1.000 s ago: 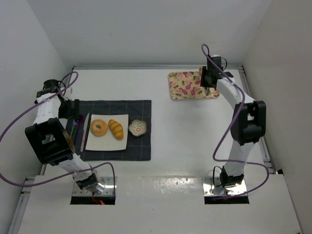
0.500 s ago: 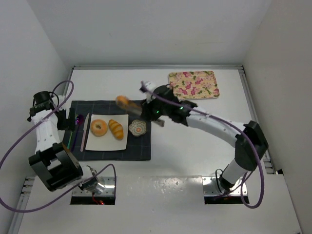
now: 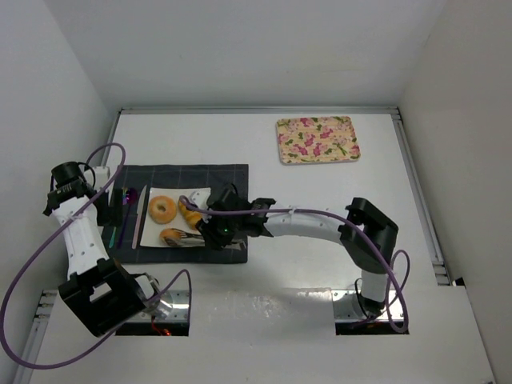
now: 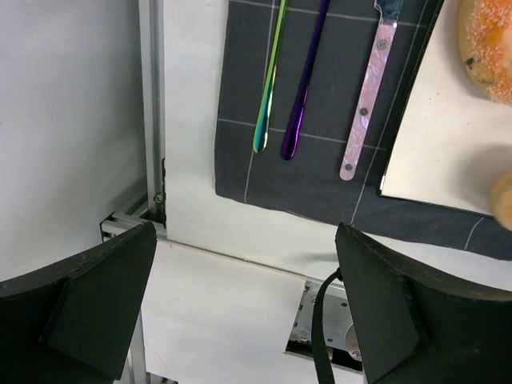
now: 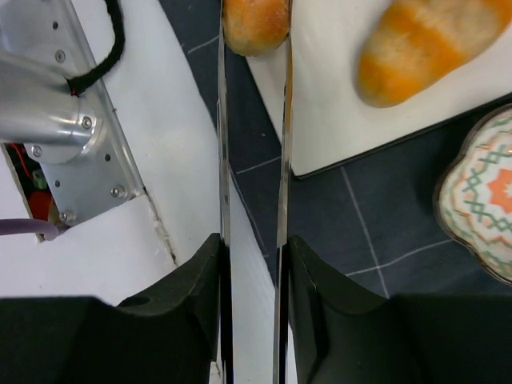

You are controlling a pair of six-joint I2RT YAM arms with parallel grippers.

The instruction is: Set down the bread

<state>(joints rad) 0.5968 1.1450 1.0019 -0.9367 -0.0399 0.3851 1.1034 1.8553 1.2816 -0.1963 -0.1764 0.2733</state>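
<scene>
A white plate lies on a dark checked cloth. On it are a ring bagel and a ridged croissant roll. My right gripper is shut on metal tongs. The tong tips pinch the small round bun over the plate's near edge; it also shows in the top view. The croissant roll lies just beyond it. My left gripper is open and empty, over the table's left side near the cloth's edge.
A small floral dish sits on the cloth right of the plate. Coloured cutlery and a pink-handled knife lie left of the plate. A floral tray lies at the back right. Walls close in both sides.
My right arm swung from the floral tray across to the plate, carrying the bun in the tongs down to the plate's near edge. My left arm drew back toward the near left.
</scene>
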